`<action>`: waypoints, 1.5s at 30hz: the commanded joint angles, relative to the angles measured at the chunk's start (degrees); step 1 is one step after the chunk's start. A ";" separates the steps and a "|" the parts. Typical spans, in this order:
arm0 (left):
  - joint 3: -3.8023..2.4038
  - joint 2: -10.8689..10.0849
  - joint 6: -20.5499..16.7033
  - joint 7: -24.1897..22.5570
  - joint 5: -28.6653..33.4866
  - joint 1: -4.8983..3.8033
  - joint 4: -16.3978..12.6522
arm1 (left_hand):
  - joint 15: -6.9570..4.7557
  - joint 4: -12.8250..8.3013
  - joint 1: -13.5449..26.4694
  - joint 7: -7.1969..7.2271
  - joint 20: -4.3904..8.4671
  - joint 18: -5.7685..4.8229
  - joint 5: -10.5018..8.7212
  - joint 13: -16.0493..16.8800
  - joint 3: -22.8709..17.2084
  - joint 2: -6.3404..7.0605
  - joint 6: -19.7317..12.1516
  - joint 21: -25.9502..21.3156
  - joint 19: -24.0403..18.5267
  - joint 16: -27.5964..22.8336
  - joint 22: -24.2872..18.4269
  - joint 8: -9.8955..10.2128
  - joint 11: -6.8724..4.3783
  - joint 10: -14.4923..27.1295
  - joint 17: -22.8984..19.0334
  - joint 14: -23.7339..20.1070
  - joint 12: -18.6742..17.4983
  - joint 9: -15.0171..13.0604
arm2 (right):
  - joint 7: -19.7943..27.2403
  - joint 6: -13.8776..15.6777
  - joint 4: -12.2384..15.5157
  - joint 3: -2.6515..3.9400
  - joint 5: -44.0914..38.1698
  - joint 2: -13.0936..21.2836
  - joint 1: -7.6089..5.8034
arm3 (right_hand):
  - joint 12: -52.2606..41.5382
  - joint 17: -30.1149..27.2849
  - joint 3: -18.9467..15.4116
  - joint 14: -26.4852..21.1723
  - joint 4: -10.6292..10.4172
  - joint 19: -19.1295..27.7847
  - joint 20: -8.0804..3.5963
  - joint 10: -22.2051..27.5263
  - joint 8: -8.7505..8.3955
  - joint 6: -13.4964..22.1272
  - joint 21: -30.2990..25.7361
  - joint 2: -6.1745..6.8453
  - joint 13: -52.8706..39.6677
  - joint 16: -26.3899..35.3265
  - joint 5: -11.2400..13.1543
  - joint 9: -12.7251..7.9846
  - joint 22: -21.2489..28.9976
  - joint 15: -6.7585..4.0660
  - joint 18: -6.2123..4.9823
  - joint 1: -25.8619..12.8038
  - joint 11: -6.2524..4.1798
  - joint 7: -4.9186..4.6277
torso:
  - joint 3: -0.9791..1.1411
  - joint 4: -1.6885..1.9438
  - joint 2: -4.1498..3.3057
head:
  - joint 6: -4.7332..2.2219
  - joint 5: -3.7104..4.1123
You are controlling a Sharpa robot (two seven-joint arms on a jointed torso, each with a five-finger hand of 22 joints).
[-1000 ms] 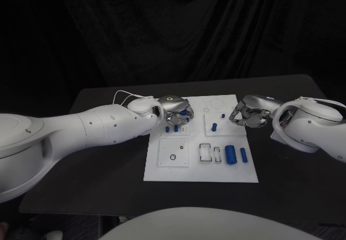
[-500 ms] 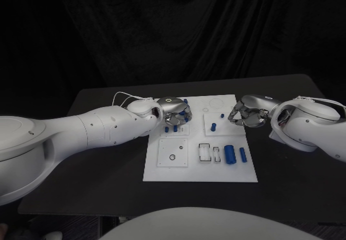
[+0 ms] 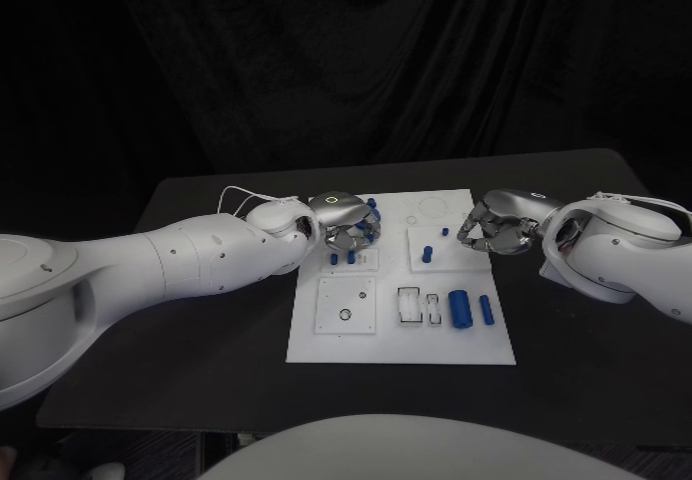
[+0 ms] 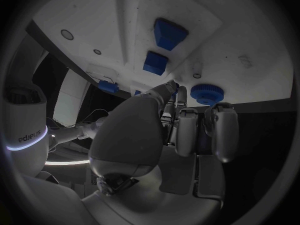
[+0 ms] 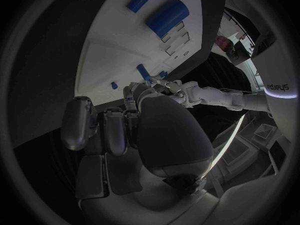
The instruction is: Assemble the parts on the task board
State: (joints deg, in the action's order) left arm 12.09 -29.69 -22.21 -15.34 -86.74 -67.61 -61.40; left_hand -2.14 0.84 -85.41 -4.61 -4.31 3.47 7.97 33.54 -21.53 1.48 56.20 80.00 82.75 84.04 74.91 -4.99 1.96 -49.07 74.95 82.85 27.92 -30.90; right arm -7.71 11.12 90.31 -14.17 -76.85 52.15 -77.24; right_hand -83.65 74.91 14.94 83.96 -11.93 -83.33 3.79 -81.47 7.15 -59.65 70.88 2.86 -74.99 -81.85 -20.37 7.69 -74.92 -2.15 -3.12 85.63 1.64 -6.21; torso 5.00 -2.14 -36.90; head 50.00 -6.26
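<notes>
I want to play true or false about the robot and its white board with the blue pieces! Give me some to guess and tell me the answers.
1. The task board lies on a black table. True.
2. Both hands are over the board's far half. False: the left hand is over it, but the right hand is at its right edge.
3. A big blue cylinder lies on the board's near right part. True.
4. The blue pieces are stacked in one pile. False: they are spread over the board.
5. The left hand's fingers are near a round blue ridged part. True.
</notes>
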 commanded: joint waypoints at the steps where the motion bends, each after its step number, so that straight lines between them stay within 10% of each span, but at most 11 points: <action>1: -0.18 -1.43 -4.78 -2.38 0.02 -0.07 -1.98 | 0.00 -0.56 -0.09 -0.04 0.07 -0.73 -0.13 -1.09 -0.23 -0.32 0.41 0.16 0.46 -0.07 11.48 0.05 0.08 -0.75 1.30 0.49 -1.18 0.10 | -0.43 -0.35 0.05 0.03 -0.10 0.18 0.12 | 0.33 5.32 0.10 3.17 -0.16 0.27 -0.03 0.19 0.19 -0.45 -0.16 0.01 -4.61 0.27 -0.30 0.07 -9.52 -0.33 -1.06 -0.27 -0.19 0.14 | -0.01 0.10 0.07 | 0.00 0.09; 17: -0.12 -8.08 -0.82 0.37 0.02 -1.30 -7.65 | 0.22 -0.72 0.42 -0.06 0.02 -0.49 -0.99 -4.38 -1.05 0.19 0.17 -1.00 -0.16 -0.89 11.14 1.05 0.40 -1.11 -0.21 -0.21 -5.02 0.89 | -0.61 -0.91 -0.11 0.03 -0.10 0.36 0.13 | 0.37 5.25 0.13 3.15 -0.05 0.28 -0.06 0.24 0.19 -0.47 -0.20 0.08 -4.55 0.34 -0.20 0.08 -9.51 -0.36 -1.07 -0.18 -0.22 0.16 | 0.03 0.42 0.13 | 0.00 -0.11; 45: -0.01 -6.02 0.66 1.41 0.02 -0.33 -3.48 | 0.37 -0.85 0.51 -0.15 -0.08 -0.40 -0.85 -5.29 -1.37 0.38 -0.41 -1.45 -0.45 -1.15 11.02 1.31 0.56 -1.52 -0.69 -0.55 -5.95 1.29 | -0.76 -1.32 -0.18 0.02 -0.09 0.46 0.21 | 0.44 5.15 0.18 3.12 0.06 0.31 -0.08 0.32 0.20 -0.50 -0.29 0.10 -4.46 0.43 -0.14 0.10 -9.49 -0.38 -1.08 -0.07 -0.23 0.17 | 0.10 0.28 0.17 | 0.00 -0.24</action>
State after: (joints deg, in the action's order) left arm 12.13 -35.89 -21.89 -13.82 -86.79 -68.07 -65.01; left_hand -1.92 0.13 -85.15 -4.60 -4.31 3.49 7.24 28.33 -22.59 1.77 56.19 78.90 82.74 83.13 74.91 -3.98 2.47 -50.17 74.35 82.62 22.35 -29.58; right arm -7.80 10.24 90.15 -14.18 -76.84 52.62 -77.16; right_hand -83.42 74.91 14.94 83.96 -11.93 -83.33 3.79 -81.47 7.15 -59.86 70.88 2.86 -75.00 -81.62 -20.37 7.72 -74.91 -2.14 -3.12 85.63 1.64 -6.00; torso 5.10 -1.81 -36.74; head 50.00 -6.54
